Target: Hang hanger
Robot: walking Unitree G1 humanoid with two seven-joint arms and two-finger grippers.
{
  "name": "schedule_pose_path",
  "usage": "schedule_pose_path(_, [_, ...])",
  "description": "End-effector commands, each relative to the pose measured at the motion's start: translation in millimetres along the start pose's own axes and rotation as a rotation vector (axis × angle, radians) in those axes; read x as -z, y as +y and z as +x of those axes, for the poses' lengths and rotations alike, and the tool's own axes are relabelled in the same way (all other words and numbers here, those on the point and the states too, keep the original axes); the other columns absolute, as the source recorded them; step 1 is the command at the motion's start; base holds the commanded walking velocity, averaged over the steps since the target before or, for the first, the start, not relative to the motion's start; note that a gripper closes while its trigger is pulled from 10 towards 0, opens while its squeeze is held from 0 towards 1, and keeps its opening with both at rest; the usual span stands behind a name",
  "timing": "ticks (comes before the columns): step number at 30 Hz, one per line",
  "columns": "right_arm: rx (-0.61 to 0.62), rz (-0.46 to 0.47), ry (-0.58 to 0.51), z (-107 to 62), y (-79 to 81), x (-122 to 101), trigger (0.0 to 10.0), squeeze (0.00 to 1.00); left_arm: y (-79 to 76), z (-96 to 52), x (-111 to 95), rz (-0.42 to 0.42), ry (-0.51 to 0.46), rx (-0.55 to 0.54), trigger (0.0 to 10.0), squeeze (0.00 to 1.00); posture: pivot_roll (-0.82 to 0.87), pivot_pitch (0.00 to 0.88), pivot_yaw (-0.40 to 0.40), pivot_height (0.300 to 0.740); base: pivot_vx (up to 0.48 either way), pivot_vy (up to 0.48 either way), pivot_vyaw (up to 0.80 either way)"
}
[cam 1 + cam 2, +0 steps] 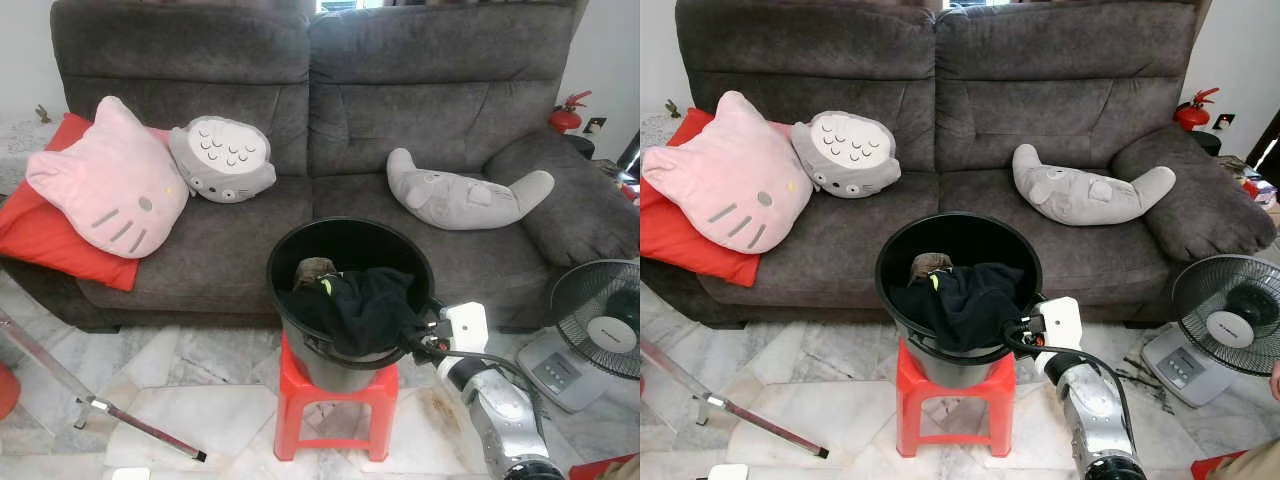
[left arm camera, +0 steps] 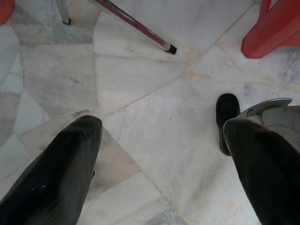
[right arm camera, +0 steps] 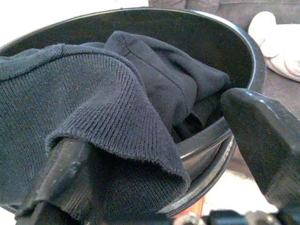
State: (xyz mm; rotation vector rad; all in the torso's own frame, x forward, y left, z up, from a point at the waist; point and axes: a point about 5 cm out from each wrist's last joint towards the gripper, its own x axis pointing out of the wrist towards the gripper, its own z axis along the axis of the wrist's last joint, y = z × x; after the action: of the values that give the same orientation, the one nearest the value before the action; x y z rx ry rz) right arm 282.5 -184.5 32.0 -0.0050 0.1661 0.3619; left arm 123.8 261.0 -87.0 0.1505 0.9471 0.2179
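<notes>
Right gripper point(image 3: 154, 187): seen at the near rim of the bucket, its fingers spread apart, one finger point(image 3: 61, 173) tucked under the hem of the dark garment and the other outside the rim.
Dark garment point(image 1: 965, 300): heaped in the bucket and draped over its near edge (a knitted hem is seen up close in the right wrist view); a small yellow-green mark shows on it.
Bucket point(image 1: 902, 240): black, round, set on a red plastic stool point(image 1: 955, 400).
Hanger: none can be made out among the clothes.
Left gripper point(image 2: 159, 159): held low over the marble floor point(image 2: 140, 93), its fingers wide apart and empty.
Sofa point(image 1: 420, 100): grey, behind the bucket, with a pink cat cushion point(image 1: 110, 190), a grey round plush point(image 1: 222, 160) and a grey seal plush point(image 1: 465, 195).
Fan point(image 1: 600, 320): standing to the right of the stool.
</notes>
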Motion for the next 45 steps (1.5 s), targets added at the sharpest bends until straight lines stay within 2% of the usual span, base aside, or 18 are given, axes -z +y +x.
schedule_pose_path(1, [-0.004,0.001,0.010,0.3,-3.2,-0.6,10.0,0.00,1.6,-0.8,2.6,0.015,0.009,-0.009,10.0,0.00,-0.02,0.000,0.009,0.740,0.000,0.000,0.00])
schedule_pose_path(4, [-0.019,-0.037,0.040,0.1,-4.5,1.0,10.0,0.00,1.8,-0.8,2.6,0.016,0.008,-0.009,10.0,0.00,-0.02,0.000,0.009,0.740,0.000,0.000,0.00])
schedule_pose_path(5, [-0.019,-0.042,0.046,0.2,-4.7,1.5,3.4,0.00,1.8,-0.8,2.6,0.016,0.008,-0.009,10.0,0.00,-0.02,0.000,0.009,0.740,0.000,0.000,0.00])
schedule_pose_path(6, [-0.032,-0.048,0.049,0.6,-4.1,1.6,0.0,0.00,1.8,-0.8,2.5,0.018,0.007,-0.009,10.0,0.00,-0.02,0.000,0.009,0.740,0.000,0.000,0.00])
schedule_pose_path(45, [0.018,-0.048,0.006,0.9,-3.9,0.1,0.0,0.00,4.1,-1.6,4.8,0.022,0.014,-0.022,10.0,0.00,-0.01,0.000,0.013,0.740,0.000,0.000,0.00])
